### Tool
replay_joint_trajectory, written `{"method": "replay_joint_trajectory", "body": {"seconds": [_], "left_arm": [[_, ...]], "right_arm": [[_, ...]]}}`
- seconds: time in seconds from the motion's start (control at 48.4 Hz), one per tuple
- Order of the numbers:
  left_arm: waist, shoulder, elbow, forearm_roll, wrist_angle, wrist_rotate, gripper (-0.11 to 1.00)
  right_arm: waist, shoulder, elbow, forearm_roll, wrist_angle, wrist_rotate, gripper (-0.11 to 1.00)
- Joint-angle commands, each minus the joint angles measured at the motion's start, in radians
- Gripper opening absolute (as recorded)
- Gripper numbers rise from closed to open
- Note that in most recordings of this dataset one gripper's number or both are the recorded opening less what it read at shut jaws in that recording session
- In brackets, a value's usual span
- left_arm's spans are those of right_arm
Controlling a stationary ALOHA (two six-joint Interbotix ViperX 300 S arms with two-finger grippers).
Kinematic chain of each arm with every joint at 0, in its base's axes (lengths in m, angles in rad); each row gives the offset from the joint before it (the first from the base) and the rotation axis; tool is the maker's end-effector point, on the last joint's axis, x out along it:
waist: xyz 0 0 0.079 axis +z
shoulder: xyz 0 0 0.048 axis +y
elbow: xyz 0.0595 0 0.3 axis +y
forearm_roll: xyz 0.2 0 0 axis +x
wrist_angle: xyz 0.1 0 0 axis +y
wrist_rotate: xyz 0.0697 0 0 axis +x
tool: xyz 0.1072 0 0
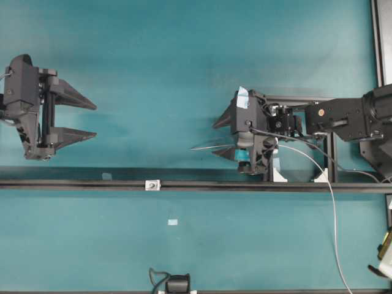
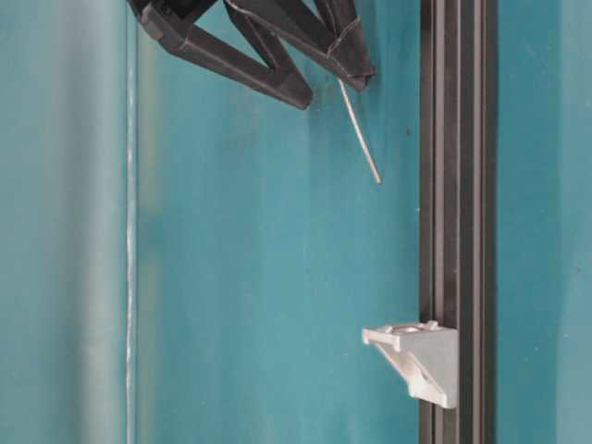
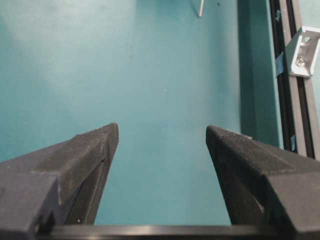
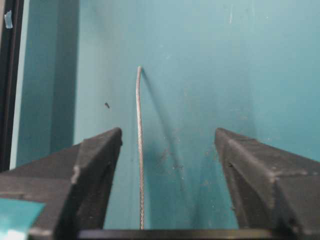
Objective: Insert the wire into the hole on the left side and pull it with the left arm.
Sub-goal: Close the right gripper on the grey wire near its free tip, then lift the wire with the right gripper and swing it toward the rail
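Observation:
The thin silvery wire [image 1: 202, 146] runs between the fingers of my right gripper [image 1: 214, 139], and its tip sticks out to the left. In the right wrist view the wire [image 4: 139, 150] lies close to the left finger [image 4: 95, 165], with a gap to both fingers. That right gripper [image 4: 168, 131] is open. The hole sits in a tiny white block [image 1: 152, 184] on the black rail, left of and below the wire tip. My left gripper [image 1: 95, 120] hangs wide open far to the left with nothing in it [image 3: 161, 129]. The white block [image 3: 303, 45] and the wire tip [image 3: 200, 7] show ahead of it.
A black rail [image 1: 257, 185] crosses the teal table from side to side. Two taller white clamps [image 1: 278, 174] stand on it under the right arm. A small black device [image 1: 177, 283] with a short cable lies at the front edge. A black frame [image 1: 331, 153] stands at the right.

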State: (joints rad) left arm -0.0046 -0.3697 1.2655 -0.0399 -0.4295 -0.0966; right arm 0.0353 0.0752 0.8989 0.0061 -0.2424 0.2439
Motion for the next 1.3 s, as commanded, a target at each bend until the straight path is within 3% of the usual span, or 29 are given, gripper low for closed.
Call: {"method": "replay_joint_trajectory", "body": {"seconds": [0.0, 0.207, 0.31, 0.848, 1.282], "left_arm": [[0.002, -0.005, -0.018, -0.002, -0.003, 0.0, 0.94], [0.002, -0.003, -0.018, -0.002, -0.003, 0.0, 0.94], [0.002, -0.005, -0.018, -0.002, -0.003, 0.0, 0.94], [0.003, -0.005, -0.018, 0.0, -0.003, -0.002, 0.94], [0.005, -0.011, -0.035, -0.002, -0.003, -0.002, 0.94]], "right_arm": [[0.003, -0.011, -0.011, 0.003, -0.005, 0.002, 0.7], [0.003, -0.011, -0.005, 0.002, -0.005, 0.0, 0.17], [0.003, -0.011, -0.002, 0.003, -0.005, 0.0, 0.02], [0.003, -0.051, 0.005, -0.002, 0.008, -0.003, 0.02], [-0.02, -0.258, 0.008, -0.008, 0.199, -0.005, 0.02]]}}
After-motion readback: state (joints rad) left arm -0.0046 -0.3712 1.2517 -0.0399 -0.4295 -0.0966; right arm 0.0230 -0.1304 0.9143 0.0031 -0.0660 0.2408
